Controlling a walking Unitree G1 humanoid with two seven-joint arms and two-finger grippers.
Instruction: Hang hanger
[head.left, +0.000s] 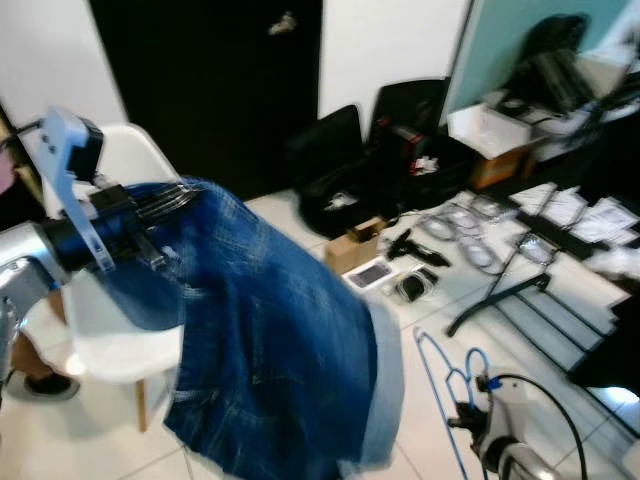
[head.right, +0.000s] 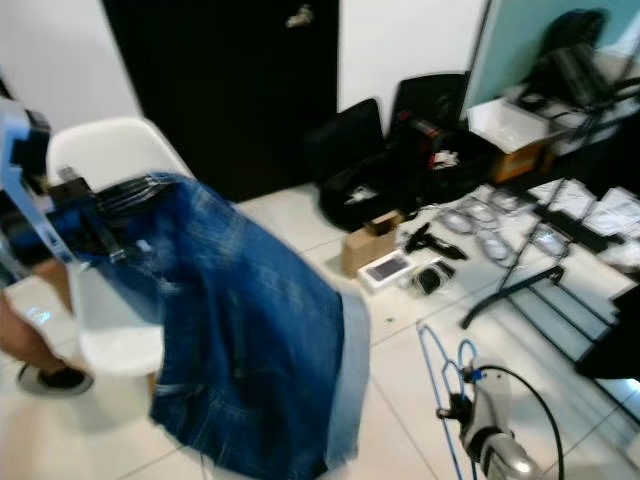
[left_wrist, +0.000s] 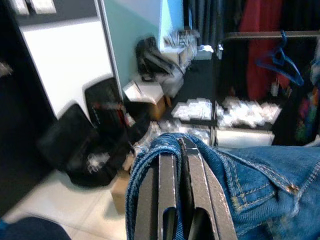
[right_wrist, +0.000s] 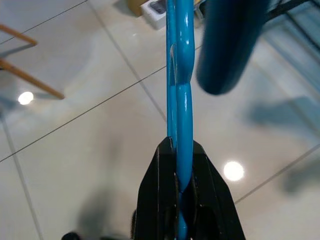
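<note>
A pair of blue jeans (head.left: 270, 330) hangs from my left gripper (head.left: 165, 205), which is raised at the left and shut on the waistband. In the left wrist view the two black fingers (left_wrist: 170, 190) press together over the folded denim edge (left_wrist: 250, 170). At the lower right my right gripper (head.right: 455, 408) is shut on a blue wire hanger (head.right: 432, 350) held low above the tiled floor. The right wrist view has the twisted blue neck of the hanger (right_wrist: 180, 75) running straight out from between the closed fingers (right_wrist: 157, 200).
A white chair (head.left: 120, 160) stands right behind the jeans, with a shoe (head.left: 45, 383) beside its leg. Black chairs (head.left: 330, 165), a cardboard box (head.left: 350, 245), cables and a black stand (head.left: 500, 295) litter the floor ahead. A clothes rail (left_wrist: 270, 35) holds garments and a blue hanger (left_wrist: 280, 60).
</note>
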